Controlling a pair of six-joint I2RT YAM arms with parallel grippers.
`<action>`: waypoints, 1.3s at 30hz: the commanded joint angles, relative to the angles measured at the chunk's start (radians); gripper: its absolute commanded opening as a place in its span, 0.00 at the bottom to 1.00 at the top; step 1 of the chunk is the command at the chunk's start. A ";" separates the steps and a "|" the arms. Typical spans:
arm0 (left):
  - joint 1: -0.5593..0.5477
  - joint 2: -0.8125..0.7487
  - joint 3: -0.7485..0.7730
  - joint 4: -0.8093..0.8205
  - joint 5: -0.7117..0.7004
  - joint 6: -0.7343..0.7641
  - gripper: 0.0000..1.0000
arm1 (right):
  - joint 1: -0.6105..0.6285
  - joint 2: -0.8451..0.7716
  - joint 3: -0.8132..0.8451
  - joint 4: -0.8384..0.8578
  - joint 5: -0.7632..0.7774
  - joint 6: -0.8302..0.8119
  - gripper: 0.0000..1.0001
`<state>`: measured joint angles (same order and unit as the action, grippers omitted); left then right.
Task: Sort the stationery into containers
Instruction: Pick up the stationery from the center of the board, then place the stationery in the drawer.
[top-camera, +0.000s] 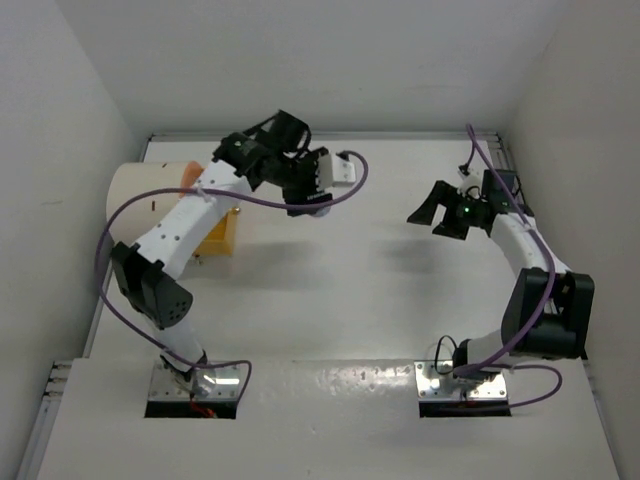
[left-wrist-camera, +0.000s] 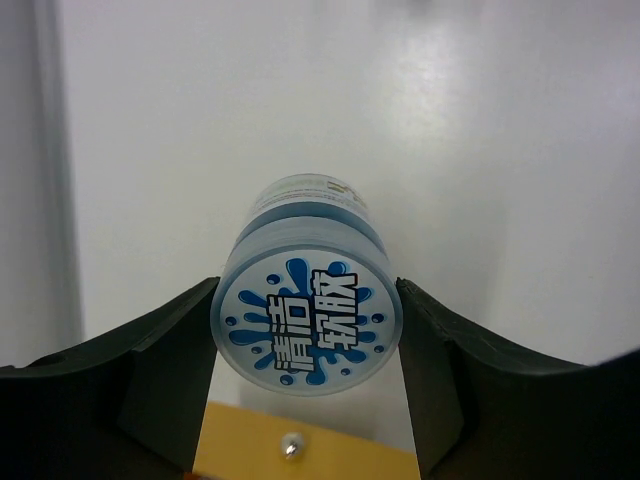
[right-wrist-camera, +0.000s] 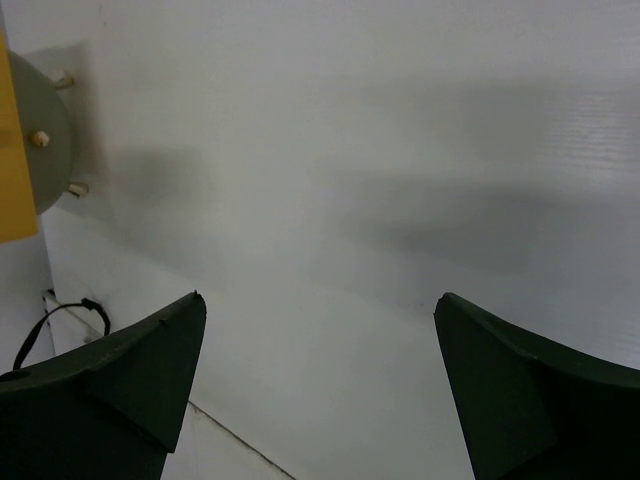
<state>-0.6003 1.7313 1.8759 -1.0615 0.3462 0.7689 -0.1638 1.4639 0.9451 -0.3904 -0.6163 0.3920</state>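
Observation:
A round blue-and-white piece (left-wrist-camera: 305, 325), a small jar with a blue splash label on its lid, sits between the black fingers of my left gripper (left-wrist-camera: 308, 290), which is shut on its sides. Just below it is an orange drawer (left-wrist-camera: 300, 455) with a small metal knob. In the top view my left gripper (top-camera: 245, 150) hangs over the back left of the table, beside the cream drum (top-camera: 135, 190) and the pulled-out orange drawer (top-camera: 220, 235). My right gripper (top-camera: 425, 222) is open and empty over the right side, its fingers wide apart (right-wrist-camera: 320, 300). No pens are in view.
White walls close the table in at the back and on both sides. Purple cables loop from each arm. In the right wrist view the drum's round face with small knobs (right-wrist-camera: 40, 130) shows at the far left edge.

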 joint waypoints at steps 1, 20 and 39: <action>0.068 -0.052 0.112 -0.149 -0.027 0.027 0.17 | 0.029 0.001 0.050 0.050 -0.022 -0.007 0.95; 0.427 -0.177 0.077 -0.258 -0.124 0.233 0.12 | 0.104 0.058 0.077 0.064 -0.019 0.002 0.95; 0.522 -0.225 -0.092 -0.258 -0.116 0.334 0.11 | 0.113 0.076 0.087 0.061 -0.023 -0.001 0.95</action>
<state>-0.0959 1.5429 1.7882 -1.3445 0.2127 1.0576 -0.0589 1.5398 0.9882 -0.3664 -0.6220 0.3931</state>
